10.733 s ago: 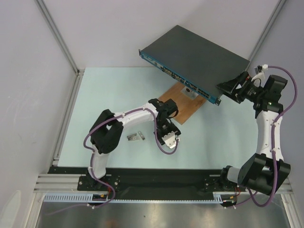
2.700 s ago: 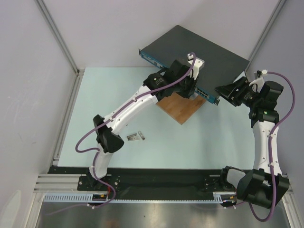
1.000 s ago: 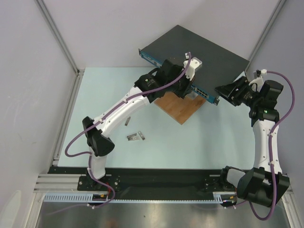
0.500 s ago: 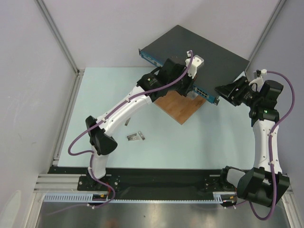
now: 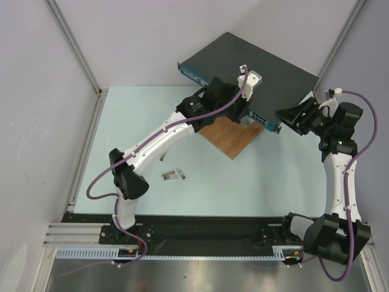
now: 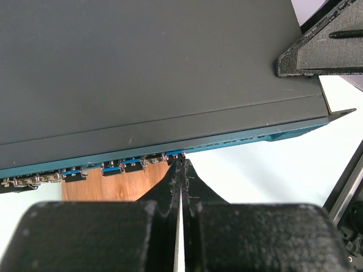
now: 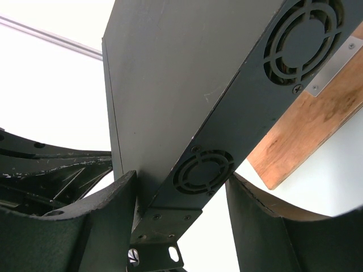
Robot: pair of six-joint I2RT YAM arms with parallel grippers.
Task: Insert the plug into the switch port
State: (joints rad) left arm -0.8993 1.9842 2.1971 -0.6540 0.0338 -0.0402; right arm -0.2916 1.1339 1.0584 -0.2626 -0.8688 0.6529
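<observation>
The switch [image 5: 255,67] is a flat dark grey box, its blue front strip [image 6: 238,139] tilted up off the table. My left gripper [image 5: 243,114] is shut, and its fingertips [image 6: 180,164] press against the port row on that strip. Nothing shows between the fingers. The plug is hidden: the tips cover the spot in front of them. My right gripper [image 5: 284,117] straddles the switch's right end, near the round fan vent [image 7: 203,170]. One of its fingers [image 7: 108,209] lies on the top face and the other against the underside, shut on the switch [image 7: 170,85].
A brown wooden board [image 5: 228,137] lies under the switch's front edge and also shows in the left wrist view [image 6: 113,184]. Two small grey pieces [image 5: 173,175] lie on the pale green table near the left arm. Aluminium frame rails [image 5: 85,152] border the table.
Over ten seconds the left arm rose from the table beside the board to the switch's front strip. In the last second it shifted only slightly. The right gripper has closed on the switch.
</observation>
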